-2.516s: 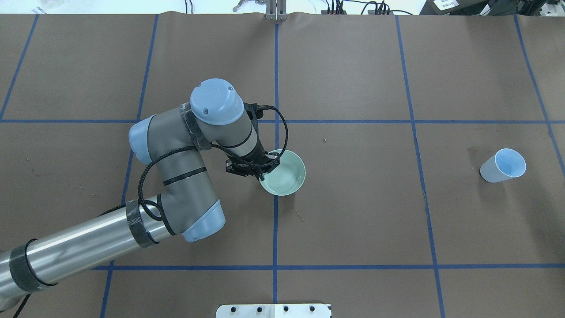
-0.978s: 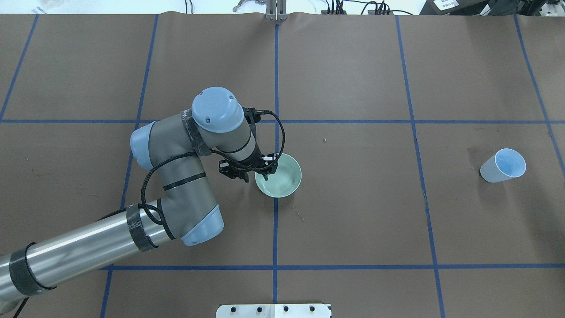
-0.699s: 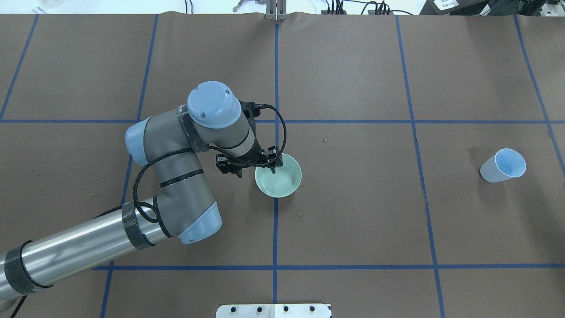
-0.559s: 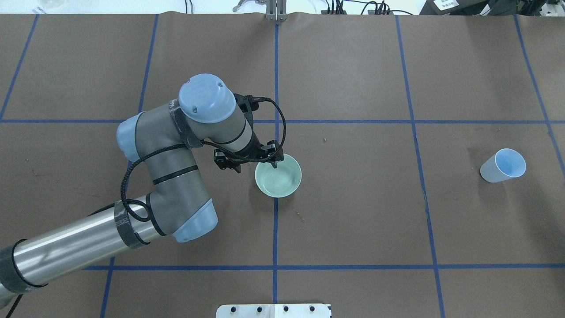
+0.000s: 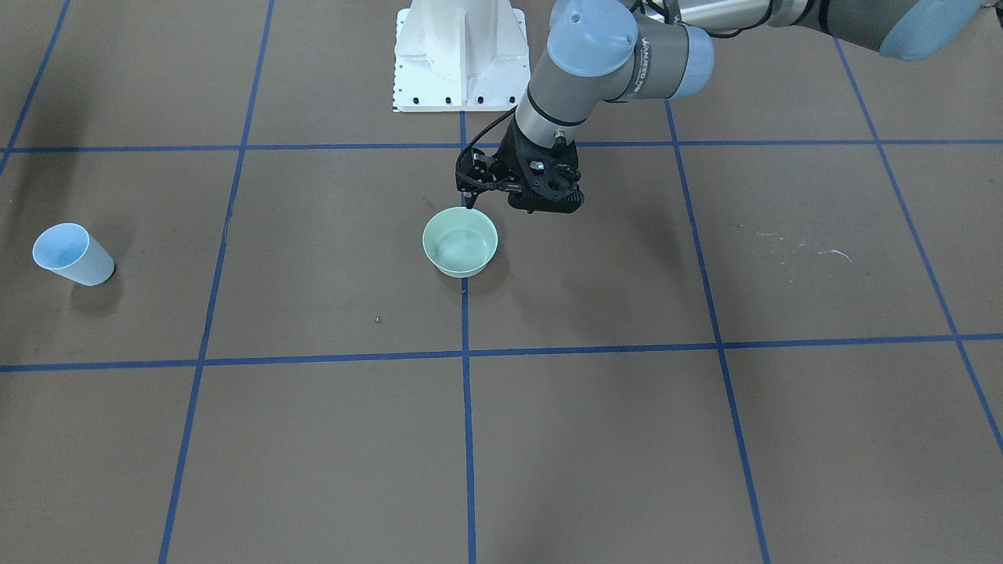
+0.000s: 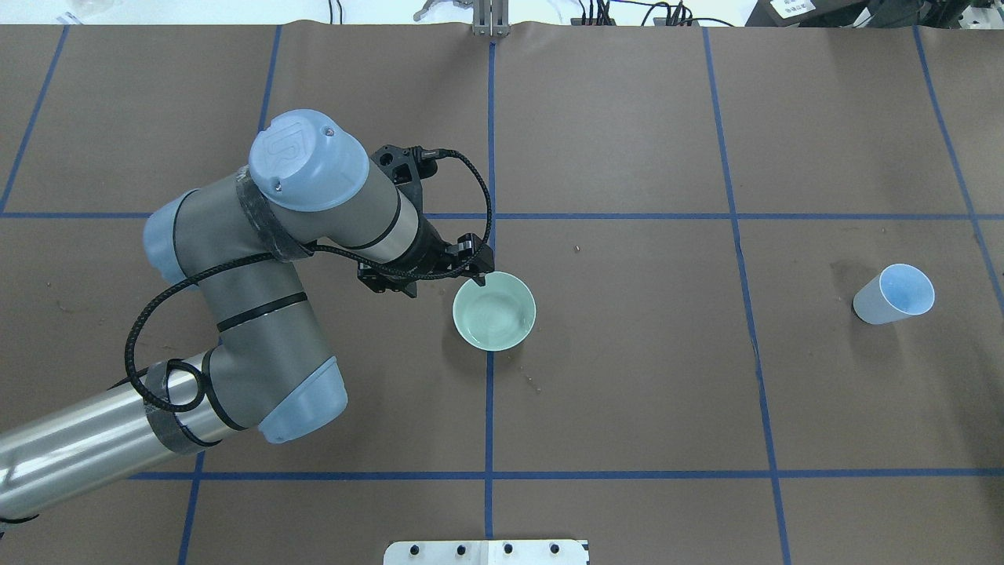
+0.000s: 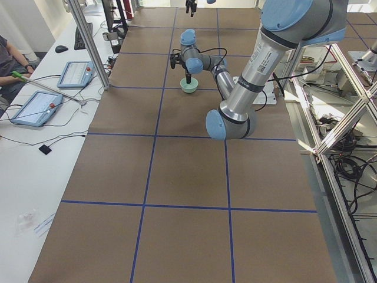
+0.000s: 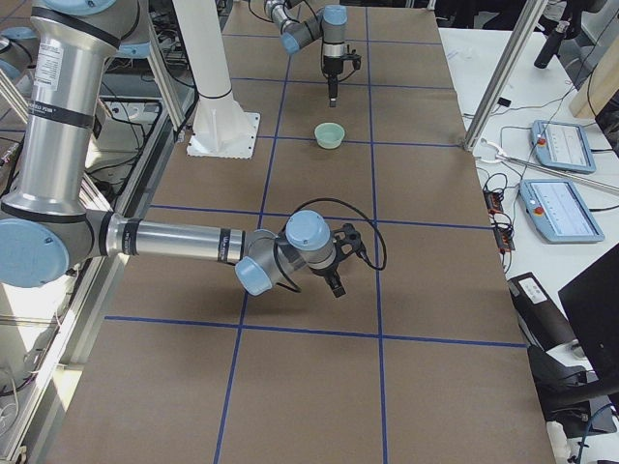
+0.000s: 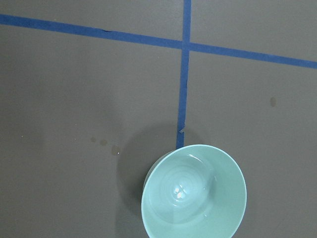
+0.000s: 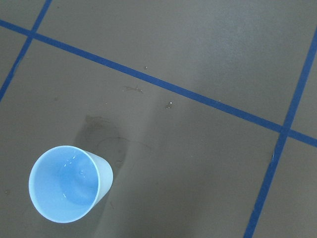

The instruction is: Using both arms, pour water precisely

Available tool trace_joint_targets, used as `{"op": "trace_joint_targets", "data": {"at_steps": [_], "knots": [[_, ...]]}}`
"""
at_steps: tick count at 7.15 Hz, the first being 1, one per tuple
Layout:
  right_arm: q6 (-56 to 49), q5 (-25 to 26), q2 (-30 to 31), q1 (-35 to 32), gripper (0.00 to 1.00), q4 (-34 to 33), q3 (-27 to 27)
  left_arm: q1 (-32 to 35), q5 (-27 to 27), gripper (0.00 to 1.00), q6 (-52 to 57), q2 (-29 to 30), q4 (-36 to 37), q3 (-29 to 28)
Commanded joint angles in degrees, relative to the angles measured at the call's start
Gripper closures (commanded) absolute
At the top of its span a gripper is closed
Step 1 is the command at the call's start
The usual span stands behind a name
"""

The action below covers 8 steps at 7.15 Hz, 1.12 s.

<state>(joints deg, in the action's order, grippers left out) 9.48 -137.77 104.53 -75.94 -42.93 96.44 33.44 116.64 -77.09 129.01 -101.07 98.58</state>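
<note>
A pale green bowl [image 6: 494, 311] [image 5: 460, 241] stands on the brown table on a blue tape line. White glints of water [image 9: 180, 191] show at its bottom. My left gripper [image 6: 447, 286] [image 5: 501, 200] hangs open and empty above the bowl's rim, on the left side of the bowl. A light-blue cup [image 6: 894, 294] [image 5: 73, 254] [image 10: 69, 183] stands upright far to the right. My right gripper [image 8: 335, 284] shows only in the exterior left and right views, held high. It is open.
The white pedestal [image 5: 461, 55] stands at the table's robot-side edge. Blue tape lines [image 6: 489, 392] cross the brown cover. Small wet spots [image 9: 104, 143] lie beside the bowl. A side desk holds tablets [image 7: 35, 106], and a seated person [image 7: 9, 59] is there.
The left gripper lowered the bowl onto the table, opened off its rim, then rose and drew back to the left. The cup has not moved.
</note>
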Motion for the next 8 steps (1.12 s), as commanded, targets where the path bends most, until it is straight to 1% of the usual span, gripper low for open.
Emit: {"op": "trace_joint_targets", "data": {"at_steps": [1, 2, 3, 4, 5, 6, 7, 8], "knots": [[8.6, 1.9, 1.7, 4.6, 0.01, 21.0, -4.5, 0.5, -3.4, 0.0, -0.3, -0.2, 0.0, 0.2], [10.9, 4.0, 1.7, 6.1, 0.01, 28.2, -7.2, 0.6, -4.3, 0.01, -0.3, -0.2, 0.7, 0.2], [14.0, 5.9, 1.7, 7.7, 0.01, 31.9, -7.5, 0.6, -4.9, 0.0, -0.3, -0.2, 1.7, 0.2], [14.6, 9.9, 1.7, 9.8, 0.02, 36.4, -7.6, 0.7, -5.2, 0.0, -0.3, -0.2, 1.8, 0.2], [14.9, 12.7, 1.6, 11.2, 0.02, 38.4, -7.6, 0.7, -5.2, 0.01, -0.3, -0.2, 1.8, 0.2], [17.8, 16.7, 1.0, 16.0, 0.03, 39.8, -7.6, 0.8, -5.3, 0.0, -0.3, -0.2, 2.6, 0.2], [21.7, 21.1, 1.0, 20.4, 0.04, 45.5, -10.6, 0.9, -5.3, 0.0, -0.3, -0.2, 2.9, 0.3], [21.7, 21.2, 0.8, 21.2, 0.05, 50.3, -14.7, 1.1, -5.3, 0.0, -0.3, -0.2, 3.0, 0.6]]}}
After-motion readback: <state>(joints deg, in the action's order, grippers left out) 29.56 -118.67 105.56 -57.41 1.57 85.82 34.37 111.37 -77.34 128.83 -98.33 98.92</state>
